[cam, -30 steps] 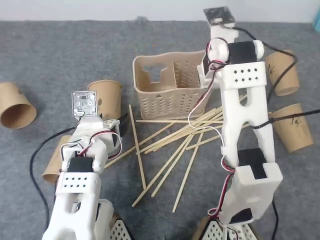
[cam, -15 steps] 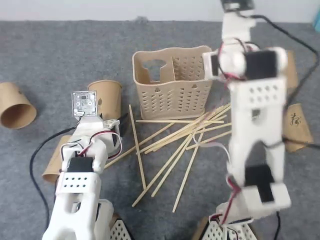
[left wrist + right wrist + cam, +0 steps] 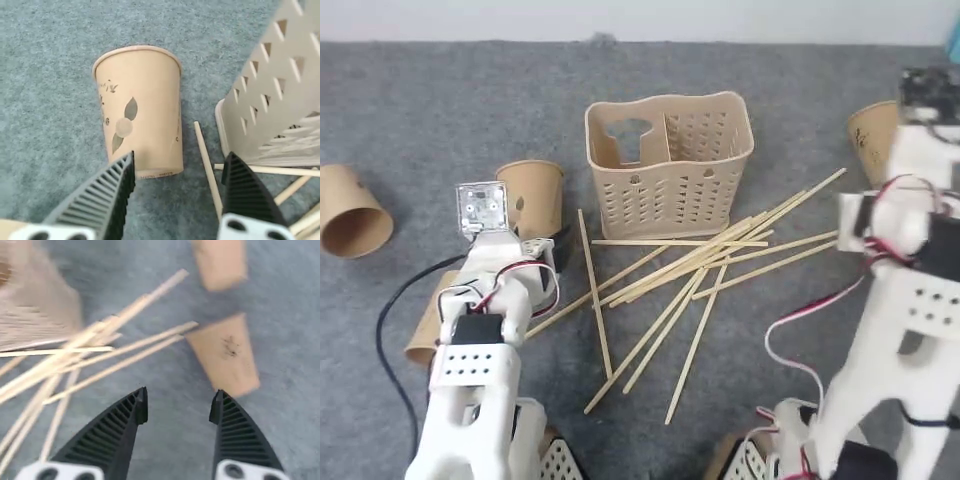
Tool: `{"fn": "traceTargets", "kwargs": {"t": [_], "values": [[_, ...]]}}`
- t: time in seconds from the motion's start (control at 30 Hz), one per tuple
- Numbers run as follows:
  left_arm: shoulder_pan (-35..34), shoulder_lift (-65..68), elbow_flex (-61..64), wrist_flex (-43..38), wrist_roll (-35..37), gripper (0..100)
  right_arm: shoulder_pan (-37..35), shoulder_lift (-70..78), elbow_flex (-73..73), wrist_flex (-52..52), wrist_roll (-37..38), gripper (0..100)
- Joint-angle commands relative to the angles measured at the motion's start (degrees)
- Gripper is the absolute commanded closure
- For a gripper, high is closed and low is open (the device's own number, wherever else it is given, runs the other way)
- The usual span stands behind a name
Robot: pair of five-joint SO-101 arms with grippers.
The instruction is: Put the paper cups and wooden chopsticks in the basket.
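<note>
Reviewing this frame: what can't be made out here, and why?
1. High view: the left arm covers most of a paper cup beside it.
2. High view: the right arm cuts off the far-right cup.
3. Left wrist view: the picture's edge cuts off the basket, leaving one corner.

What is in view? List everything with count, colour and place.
basket: one, beige, back centre of the table
paper cups: five, brown, on their sides; three left of the basket, two right
chopsticks: a loose heap, pale wood, in front of the basket
table cover: one, grey
arms: two, white, near edge
left gripper: black fingers open, by a cup
right gripper: black fingers open, above the cover near a cup
</note>
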Motion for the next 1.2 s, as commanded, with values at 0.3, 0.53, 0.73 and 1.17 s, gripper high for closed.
{"fn": "traceTargets", "kwargs": {"t": [0.3,0.53,0.73,1.17], "values": [[-0.4,-1.6,-0.3,-1.2,-0.3,73,7.5,25.5,-3.3,-17.1,1.8,92.3],[-0.3,-1.6,-0.3,-1.4,-0.3,73,8.1,48.8,-27.1,-16.6,-4.4,92.3],[-0.3,-1.6,-0.3,-1.5,-0.3,73,7.6,64.8,-47.8,-16.0,-8.1,92.3],[-0.4,-1.6,-0.3,-1.5,-0.3,73,12.7,85.6,-75.9,5.3,-0.4,92.3]]}}
